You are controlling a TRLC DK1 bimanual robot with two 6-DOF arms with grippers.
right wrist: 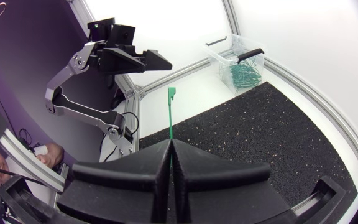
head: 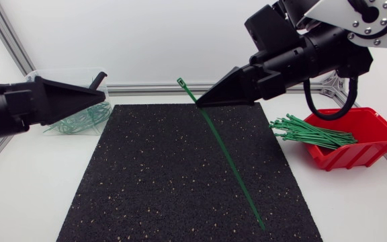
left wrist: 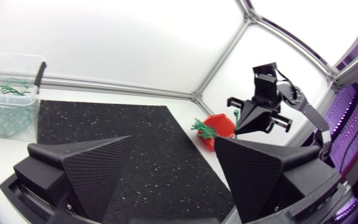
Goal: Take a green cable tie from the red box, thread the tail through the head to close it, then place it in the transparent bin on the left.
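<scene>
My right gripper (head: 200,103) hangs above the black mat's far edge, shut on a green cable tie (head: 230,165). The tie's head (head: 181,83) sticks up past the fingertips, and its long tail slants down toward the mat's front. In the right wrist view the tie (right wrist: 171,118) rises straight out of the closed fingertips (right wrist: 169,148). My left gripper (head: 103,95) hovers at the left in front of the transparent bin (head: 46,77), pointing toward the tie. It is open and holds nothing, with its fingers (left wrist: 98,163) wide apart. The red box (head: 365,131) at the right holds several green ties (head: 311,132).
The black speckled mat (head: 173,181) covers the middle of the white table. The transparent bin (right wrist: 225,50) has several looped green ties (right wrist: 241,76) inside. An aluminium frame rail (head: 146,88) runs along the table's far edge.
</scene>
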